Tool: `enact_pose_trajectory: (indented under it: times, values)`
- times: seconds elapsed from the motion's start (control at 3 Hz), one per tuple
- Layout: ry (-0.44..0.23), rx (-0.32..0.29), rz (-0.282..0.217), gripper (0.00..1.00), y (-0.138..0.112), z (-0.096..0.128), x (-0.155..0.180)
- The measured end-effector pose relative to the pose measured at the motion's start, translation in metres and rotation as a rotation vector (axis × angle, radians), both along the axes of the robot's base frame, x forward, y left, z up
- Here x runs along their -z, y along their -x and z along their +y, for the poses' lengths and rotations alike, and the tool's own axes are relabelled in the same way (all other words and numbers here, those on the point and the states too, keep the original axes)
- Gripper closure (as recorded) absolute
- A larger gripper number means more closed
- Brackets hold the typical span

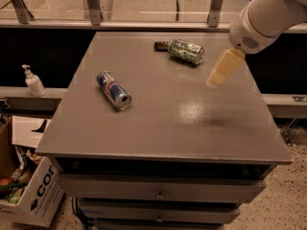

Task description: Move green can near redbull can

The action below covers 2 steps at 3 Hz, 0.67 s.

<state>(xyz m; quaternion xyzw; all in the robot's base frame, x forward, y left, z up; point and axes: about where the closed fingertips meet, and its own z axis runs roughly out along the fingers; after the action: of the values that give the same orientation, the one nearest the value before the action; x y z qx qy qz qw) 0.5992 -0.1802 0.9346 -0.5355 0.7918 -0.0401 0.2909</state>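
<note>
This is the reach step: my claw (221, 71), spread or pressed together I cannot tell, hangs just right of the green can (186, 51), which I must grasp next.

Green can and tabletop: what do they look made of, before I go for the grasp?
Green can: probably thin metal, going by its silvery end, with a printed mottled green-white label that is mildly glossy. Tabletop: grey, smooth and semi-gloss, with a speckled glare patch. It could be painted metal or laminate; cannot tell which. Gripper hovers just right of the green can and looks like matte beige plastic.
</note>
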Motion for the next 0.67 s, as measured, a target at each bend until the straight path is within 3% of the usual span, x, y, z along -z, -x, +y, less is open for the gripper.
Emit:
enact_pose_trajectory:
  times: [0.67]
  values:
    - [-0.062, 0.052, -0.023, 0.00, -0.061, 0.016, 0.021]
